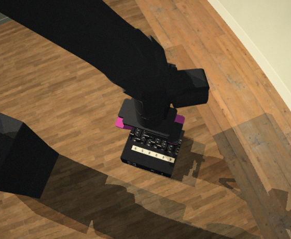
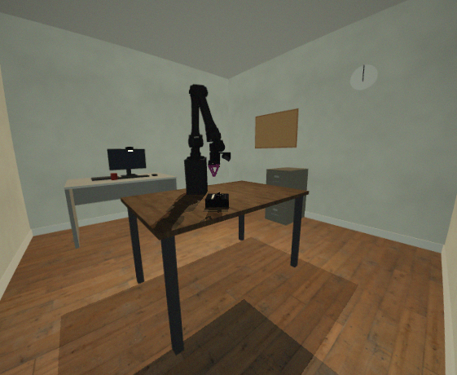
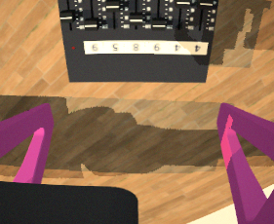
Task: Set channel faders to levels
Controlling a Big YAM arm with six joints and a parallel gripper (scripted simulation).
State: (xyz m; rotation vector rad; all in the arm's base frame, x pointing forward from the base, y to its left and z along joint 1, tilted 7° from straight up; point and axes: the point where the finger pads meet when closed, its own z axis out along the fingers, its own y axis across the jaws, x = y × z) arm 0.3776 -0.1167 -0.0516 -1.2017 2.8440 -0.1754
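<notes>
The black lighting desk (image 1: 148,156) (image 2: 217,201) (image 3: 139,67) stands flat on the wooden table (image 2: 256,193). A pale tape strip (image 1: 152,154) (image 3: 144,49) with small written digits runs across it beside the row of several faders (image 3: 137,11). The fader caps stand at different heights; the two rightmost in the wrist view sit highest. The digits can be read in the wrist view. My gripper (image 3: 135,112) (image 2: 213,170) has magenta fingers, is wide open and empty, and hangs well above the desk. In the top view the arm hides part of the fader rows.
The arm's black base (image 2: 195,175) stands on the table behind the desk. A second desk with a monitor (image 2: 126,160), a filing cabinet (image 2: 286,191) and a cork board (image 2: 276,128) stand away by the walls.
</notes>
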